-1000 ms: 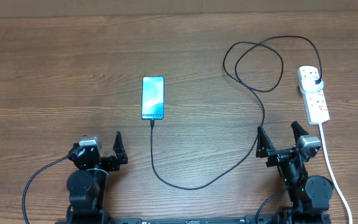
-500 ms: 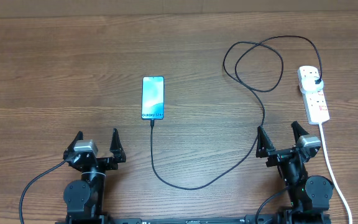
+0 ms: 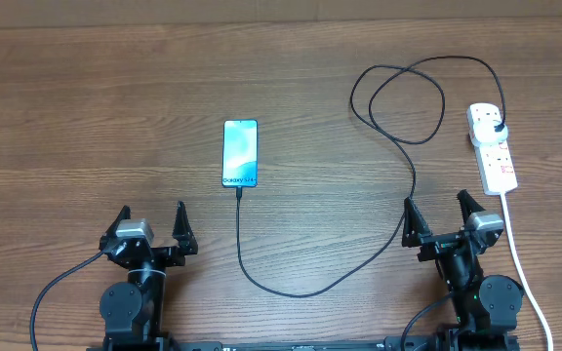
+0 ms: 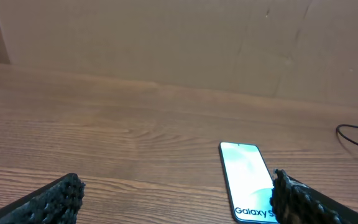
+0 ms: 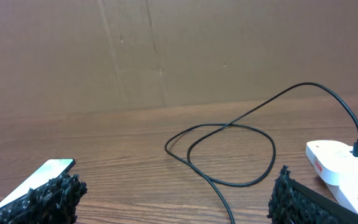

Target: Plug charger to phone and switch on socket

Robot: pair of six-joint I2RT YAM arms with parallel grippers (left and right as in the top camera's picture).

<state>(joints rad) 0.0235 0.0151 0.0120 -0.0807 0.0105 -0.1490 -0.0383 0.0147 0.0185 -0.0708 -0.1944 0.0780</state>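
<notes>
**Item 1, phone.** A slim rectangular black-edged phone (image 3: pixel 241 153) with a lit light-blue screen lies flat and face up on the brown wood-grain table (image 3: pixel 86 107). It sits left of centre, well ahead of the left arm. The left wrist view shows the word "Galaxy" at its near end.

**Item 2, charger.** A long thin black charger cable (image 3: pixel 238 229) has its small tip at the middle of the phone's near edge, and from above it looks seated there. The view is too coarse to say whether it is fully home. From the phone the cable runs toward the robot, sweeps right, climbs and makes two loose loops. It ends in a black plug (image 3: pixel 497 128) standing in the far outlet of the socket.

**Item 3, socket.** A white elongated power-strip socket (image 3: pixel 497 161) with red markings lies at the right of the table. Its thicker white cord (image 3: pixel 518 255) trails toward the near edge. I cannot read the position of the switches.

**Item 4, left gripper** (image 3: pixel 151 222). It is raised at the near edge with its fingers spread wide and nothing between them, well apart from the phone.

**Item 5, right gripper** (image 3: pixel 439 214). It is also raised and near, with its jaws parted and empty. The cable passes just beside its left finger, and I cannot tell whether they touch. The socket is ahead and to its right.

**Status, as judged.**
- The plug end is in the socket.
- The phone end appears to be in.
- The switch is either left to press or already on, and nothing here settles which.
- The right arm is the nearer one for that press.
</notes>
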